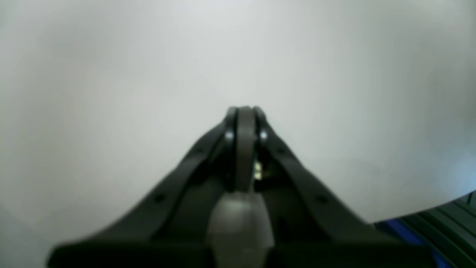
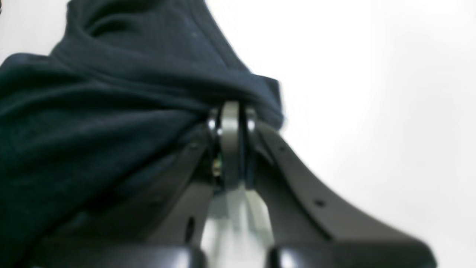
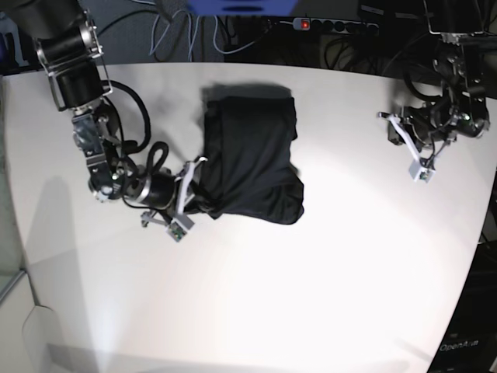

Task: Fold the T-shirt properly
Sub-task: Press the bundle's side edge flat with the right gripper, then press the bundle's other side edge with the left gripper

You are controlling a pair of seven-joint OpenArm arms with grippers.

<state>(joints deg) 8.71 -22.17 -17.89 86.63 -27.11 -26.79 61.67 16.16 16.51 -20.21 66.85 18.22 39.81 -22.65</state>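
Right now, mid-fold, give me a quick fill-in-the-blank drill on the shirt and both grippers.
1. The right gripper is shut on the edge of the ____.
2. The left gripper is shut and holds ____.
3. The shirt is ____ in colour.
4. In the base view, the arm touching the shirt is on the ____ side of the table.

Missing words: shirt; nothing; black; left
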